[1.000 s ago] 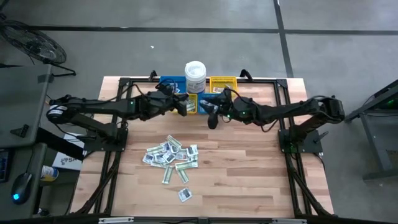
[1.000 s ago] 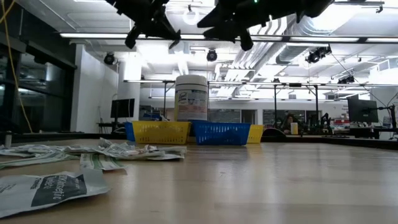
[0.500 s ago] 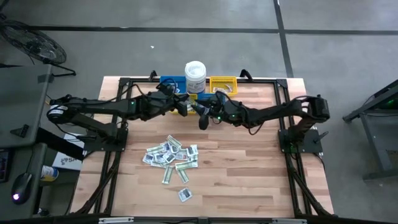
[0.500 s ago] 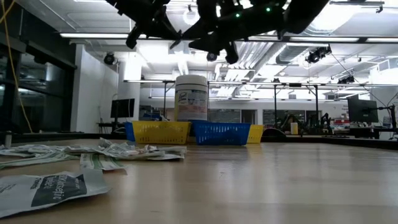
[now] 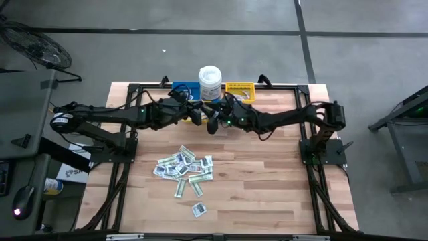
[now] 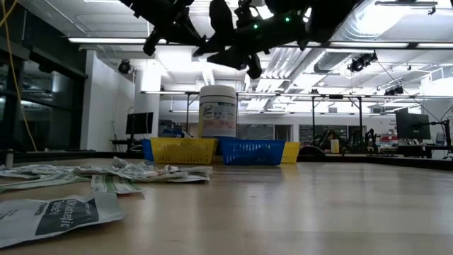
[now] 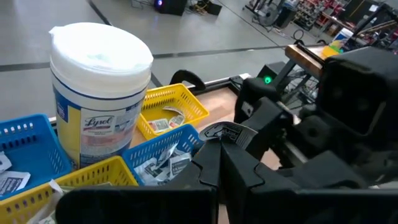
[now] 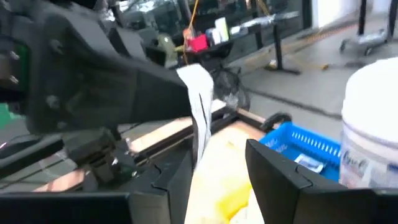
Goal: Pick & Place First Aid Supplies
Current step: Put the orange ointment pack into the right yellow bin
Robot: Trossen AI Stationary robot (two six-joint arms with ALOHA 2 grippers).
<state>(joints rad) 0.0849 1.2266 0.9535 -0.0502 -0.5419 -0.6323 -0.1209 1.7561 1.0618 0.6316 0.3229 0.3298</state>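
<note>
My left gripper [image 5: 198, 116] hovers in front of the bins, shut on one white first aid packet [image 8: 200, 102] with dark print [image 7: 227, 132]. My right gripper [image 5: 212, 125] is open and faces it from the table's right. Its two fingers [image 8: 179, 182] stand on either side of the hanging packet without gripping it. The other first aid supplies lie flat in a loose pile [image 5: 184, 167] on the middle of the table. One more packet [image 5: 198, 209] lies nearer the front edge. My left gripper pinches the packet by one edge [image 8: 194, 79] between its two fingertips, coming roughly level from the table's left. The packet hangs down slack below the fingertips, lifted clear of the table and the bins.
A white lidded tub [image 5: 210, 82] stands at the far edge between a blue bin [image 5: 185, 90] and a yellow bin [image 5: 240, 89]. More bins with packets in them [image 7: 163, 158] sit right under my left gripper. Bare wood lies right of the pile.
My right gripper has moved toward the table's left and a little down, closing in on my left gripper and its packet. My left gripper and the packet have stayed in place.
</note>
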